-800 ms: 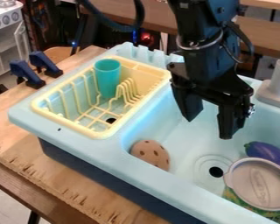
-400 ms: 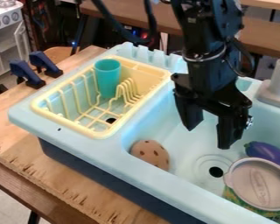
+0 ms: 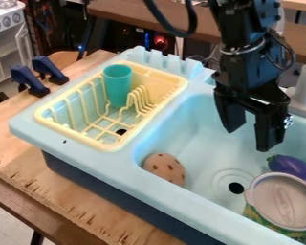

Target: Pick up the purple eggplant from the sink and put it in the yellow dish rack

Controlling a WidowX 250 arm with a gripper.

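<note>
Sink and purple eggplant cropped at right edge; eggplant's near side partly hidden behind can.

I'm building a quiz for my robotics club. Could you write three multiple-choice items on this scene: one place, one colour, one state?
1. Where is the teal cup?
A) By the drain
B) In the yellow rack
C) On the floor

2. What colour is the eggplant?
A) Purple
B) Orange
C) White

3. How is the gripper?
A) Closed
B) Holding a cookie
C) Open and empty

1 B: it stands within the rack's sides.
2 A: its visible skin is purple.
3 C: its fingertips are apart, nothing between.
</note>
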